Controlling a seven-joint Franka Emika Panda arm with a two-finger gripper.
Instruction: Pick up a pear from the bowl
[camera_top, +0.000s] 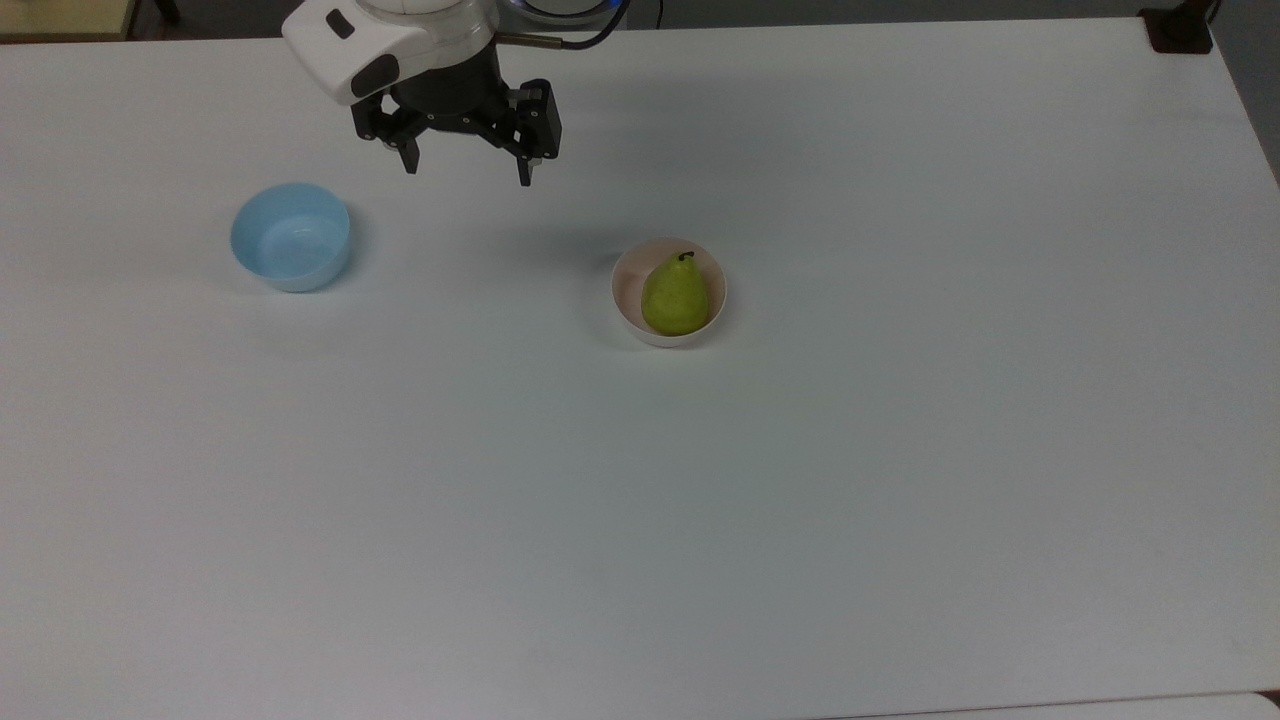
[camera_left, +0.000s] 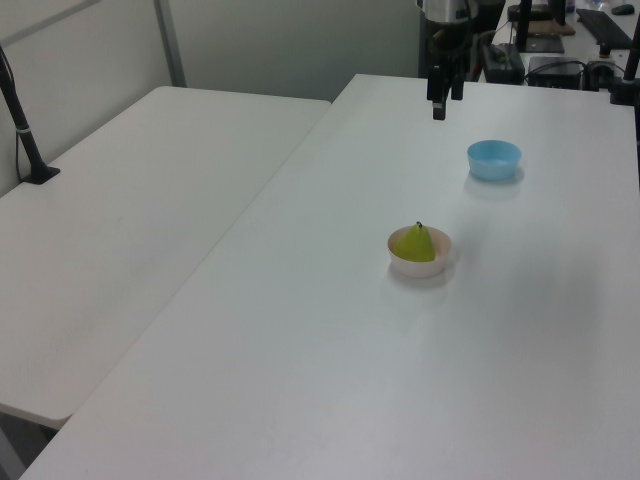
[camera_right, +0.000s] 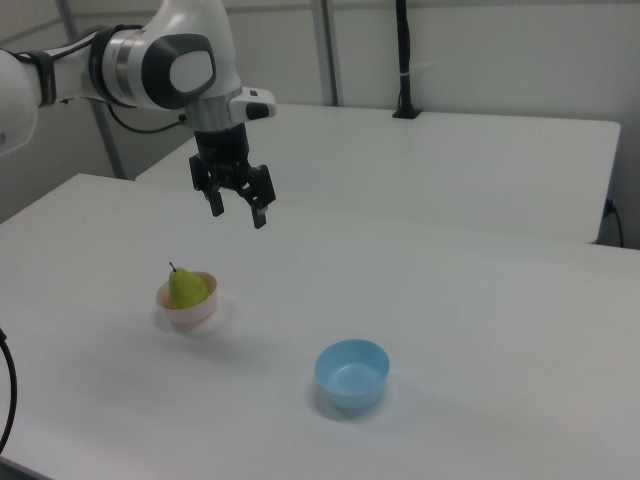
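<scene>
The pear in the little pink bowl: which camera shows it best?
The top view: the pear appears whole, stem included, inside the pink bowl. The left view and right view show it from the side, the rim hiding its base.

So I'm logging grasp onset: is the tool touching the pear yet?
Apart. The right view shows the open tool hanging above the table, clear white surface between it and the pear in the pink bowl.

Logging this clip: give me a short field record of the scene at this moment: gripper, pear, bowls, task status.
gripper: open, in the air above the table, holding nothing
pear: yellow-green, sitting in the pink bowl, stem up
pink bowl: on the white table, to the top view's right of the gripper
blue bowl: empty, apart from the pink bowl
task status: pear not yet grasped
</scene>
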